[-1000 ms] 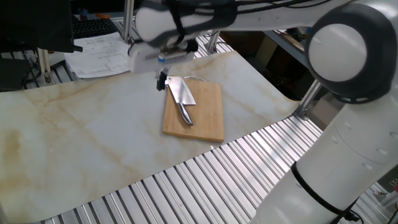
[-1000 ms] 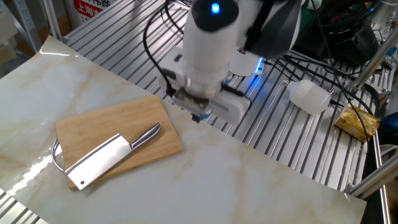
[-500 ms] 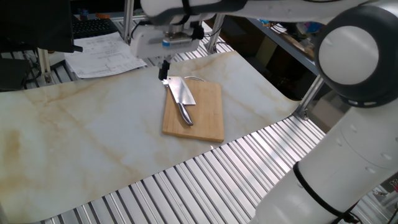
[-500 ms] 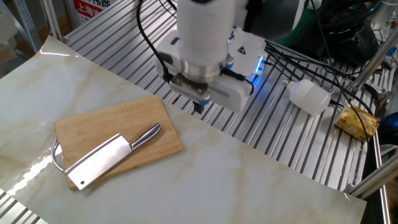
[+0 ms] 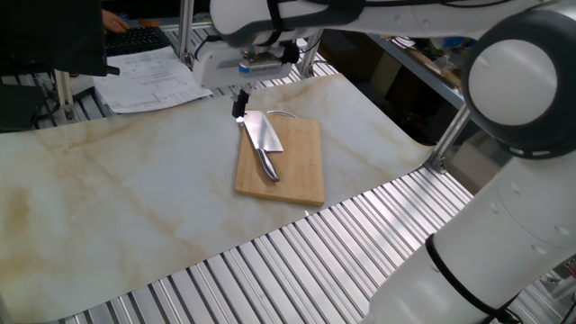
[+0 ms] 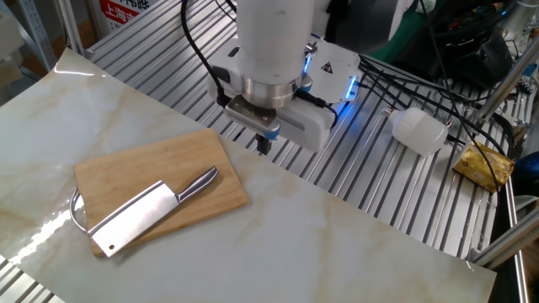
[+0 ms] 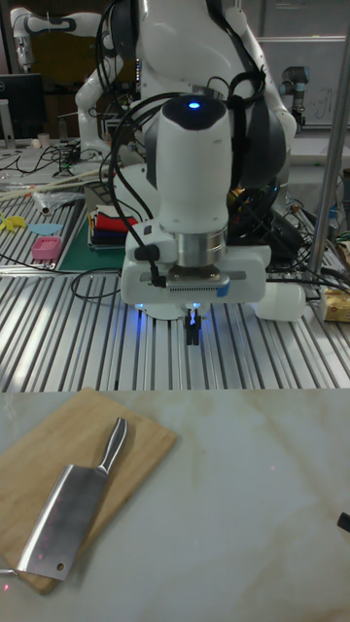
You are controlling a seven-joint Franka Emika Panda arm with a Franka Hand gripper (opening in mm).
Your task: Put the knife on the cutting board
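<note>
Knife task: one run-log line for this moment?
knife: flat on cutting board | gripper: raised beside board, jaws shut, empty

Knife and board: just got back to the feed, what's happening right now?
The knife lies flat on the cutting board, its blade corner reaching past one end of the board. Nothing is holding it. The gripper hangs in the air off the board's far end, carrying nothing, its fingers close together. Judging by how things lie, the placing looks done.
</note>
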